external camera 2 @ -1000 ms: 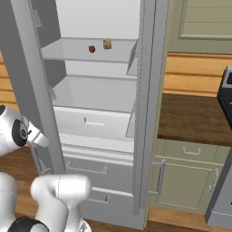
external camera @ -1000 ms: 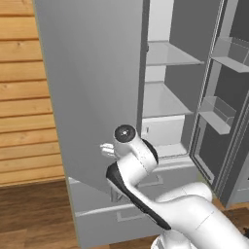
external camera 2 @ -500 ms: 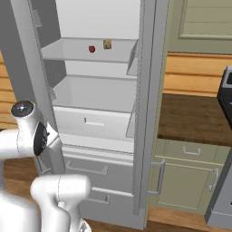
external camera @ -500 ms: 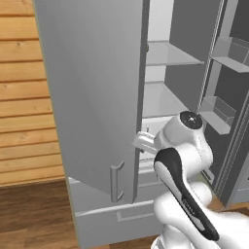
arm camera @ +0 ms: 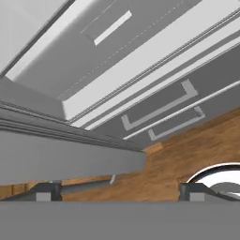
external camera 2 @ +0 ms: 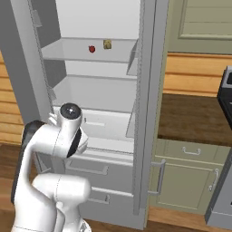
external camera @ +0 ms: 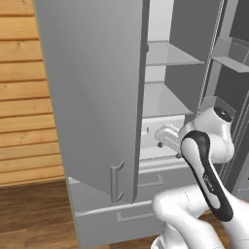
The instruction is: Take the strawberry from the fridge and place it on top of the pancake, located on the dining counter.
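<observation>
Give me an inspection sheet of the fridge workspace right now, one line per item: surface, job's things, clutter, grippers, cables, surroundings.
Surface: white fridge shelf, upper level, bare apart from two small items.
Job's things: strawberry sits on that shelf, untouched; fridge has both doors open, its two lower drawers shut.
Clutter: yellowish round item beside the strawberry, apart from it.
Grippers: gripper open, holding nothing, its tips wide apart, pointing down past the left door's lower edge toward the drawers and wood floor.
Cables: nothing seen.
Surroundings: wood-plank wall, wood floor, green cabinets under a dark countertop.
</observation>
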